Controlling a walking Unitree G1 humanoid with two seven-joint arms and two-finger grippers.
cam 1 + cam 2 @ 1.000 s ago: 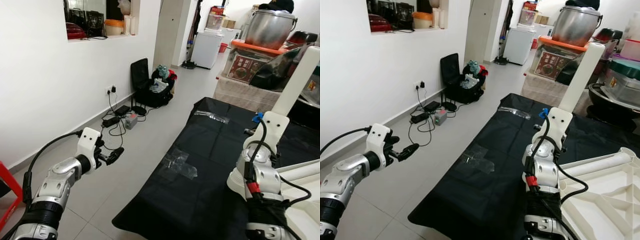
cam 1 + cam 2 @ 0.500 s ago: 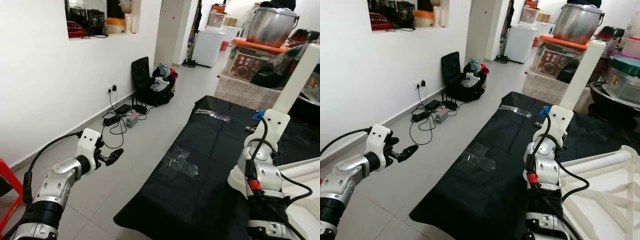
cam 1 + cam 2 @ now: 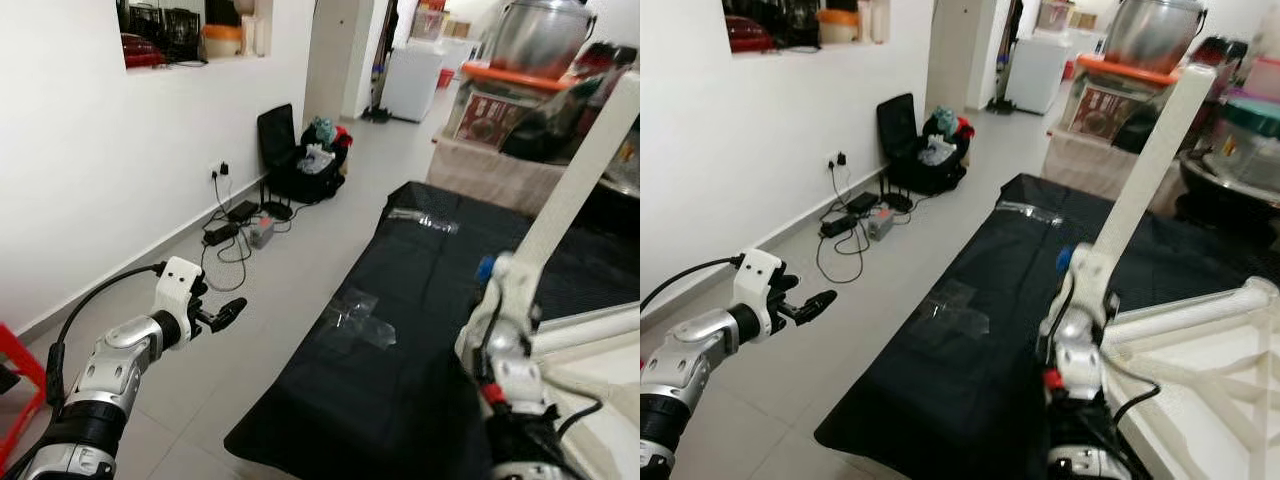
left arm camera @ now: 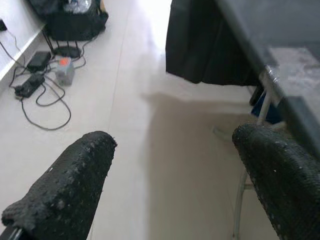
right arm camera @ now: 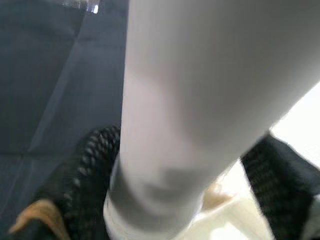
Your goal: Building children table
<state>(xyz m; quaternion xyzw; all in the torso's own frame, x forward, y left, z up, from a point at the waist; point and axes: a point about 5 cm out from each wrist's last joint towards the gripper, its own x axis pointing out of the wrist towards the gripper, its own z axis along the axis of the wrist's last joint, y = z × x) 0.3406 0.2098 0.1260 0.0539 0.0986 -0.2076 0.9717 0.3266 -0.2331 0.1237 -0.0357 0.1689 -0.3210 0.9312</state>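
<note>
Right wrist view shows my right end effector (image 5: 175,200) clamped on the white table leg (image 3: 575,180), one black finger on either side of the tube. I judge the leg already stands in the corner socket of the white tabletop frame (image 3: 1200,390). It looks smooth, round and plain. My left end effector (image 3: 232,312) hovers over the floor, fingers apart, holding nothing.
</note>
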